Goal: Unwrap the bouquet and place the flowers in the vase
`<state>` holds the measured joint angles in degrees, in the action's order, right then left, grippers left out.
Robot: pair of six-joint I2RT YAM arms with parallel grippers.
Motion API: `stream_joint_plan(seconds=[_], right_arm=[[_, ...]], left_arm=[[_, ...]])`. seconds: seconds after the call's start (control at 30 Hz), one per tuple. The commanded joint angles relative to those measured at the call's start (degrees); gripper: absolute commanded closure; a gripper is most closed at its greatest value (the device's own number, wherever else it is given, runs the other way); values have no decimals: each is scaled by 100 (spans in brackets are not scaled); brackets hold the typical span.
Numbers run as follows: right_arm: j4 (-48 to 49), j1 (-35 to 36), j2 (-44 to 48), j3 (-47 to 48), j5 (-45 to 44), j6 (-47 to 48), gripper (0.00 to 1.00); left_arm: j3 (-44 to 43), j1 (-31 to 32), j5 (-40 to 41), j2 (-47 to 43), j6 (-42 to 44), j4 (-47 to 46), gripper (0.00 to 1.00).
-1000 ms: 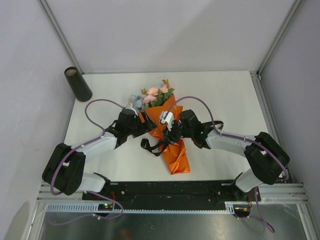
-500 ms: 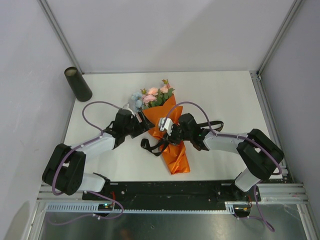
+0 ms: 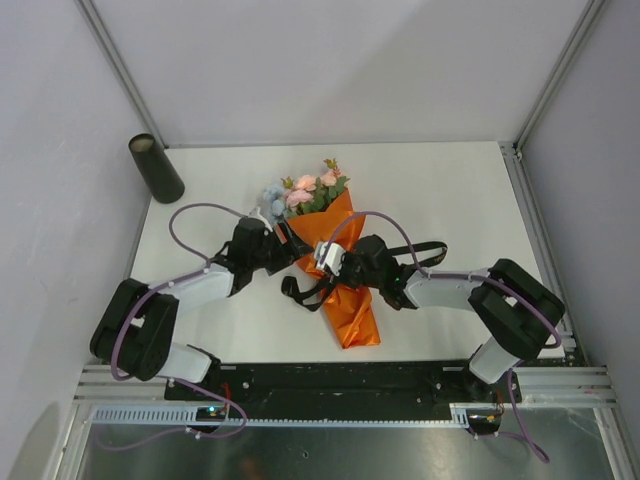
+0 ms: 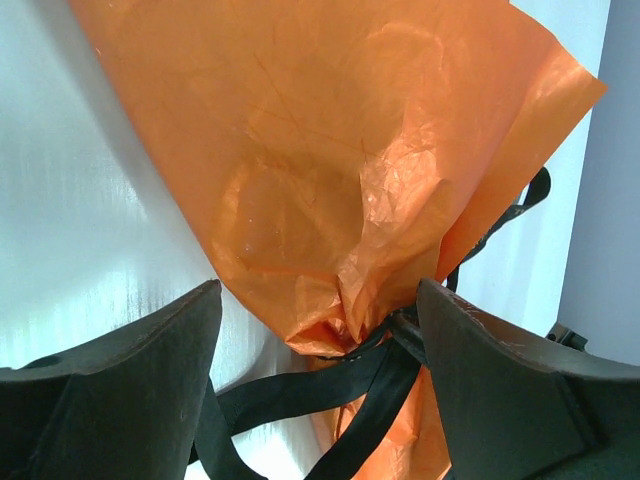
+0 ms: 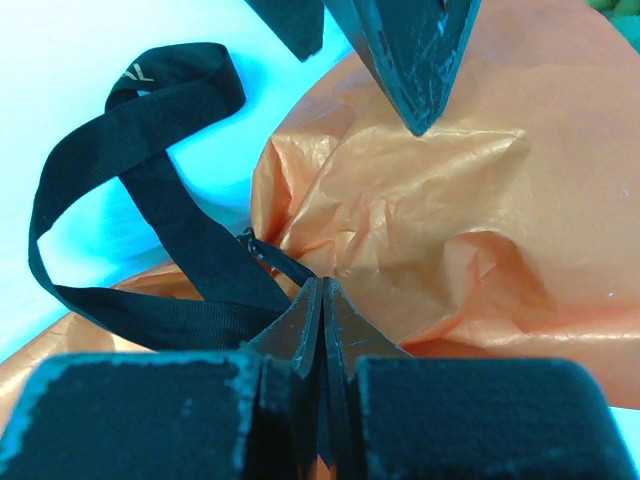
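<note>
One white tabletop (image 3: pixel 450 200) carries everything. The left arm (image 3: pixel 190 290) and right arm (image 3: pixel 450 285) reach in from the near edge and meet over the middle. The bouquet (image 3: pixel 350 315) lies flat at the centre, narrow end toward the arm bases, wide end pointing away. It is wrapped in its orange paper (image 4: pixel 330 150). The flowers (image 3: pixel 305 190), pink, pale blue and brownish with green leaves, stick out of the far, open end of the cone. The vase (image 3: pixel 155 168), a dark cylinder, stands at the far left corner, well apart from the bouquet and both arms. The black ribbon (image 5: pixel 150 130) is tied round the neck of the cone; loose loops trail onto the tabletop on both sides. The left fingers (image 4: pixel 130 360) are spread wide, one on each side of the gathered paper neck, holding nothing. The right-hand one is just beside the ribbon tie; whether it touches is unclear. The right fingers (image 5: pixel 295 335) are pressed together at the tie, and a thin strand of ribbon runs into their tips, pinched there.
</note>
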<state>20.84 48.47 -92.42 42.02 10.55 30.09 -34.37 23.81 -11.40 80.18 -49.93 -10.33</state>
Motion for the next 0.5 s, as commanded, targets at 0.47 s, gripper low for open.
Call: stream_joint_plan(seconds=[0.47], right_arm=[[577, 153, 715, -246, 254, 79, 100]], left_arm=[[-144, -7, -334, 699, -190, -575, 36]])
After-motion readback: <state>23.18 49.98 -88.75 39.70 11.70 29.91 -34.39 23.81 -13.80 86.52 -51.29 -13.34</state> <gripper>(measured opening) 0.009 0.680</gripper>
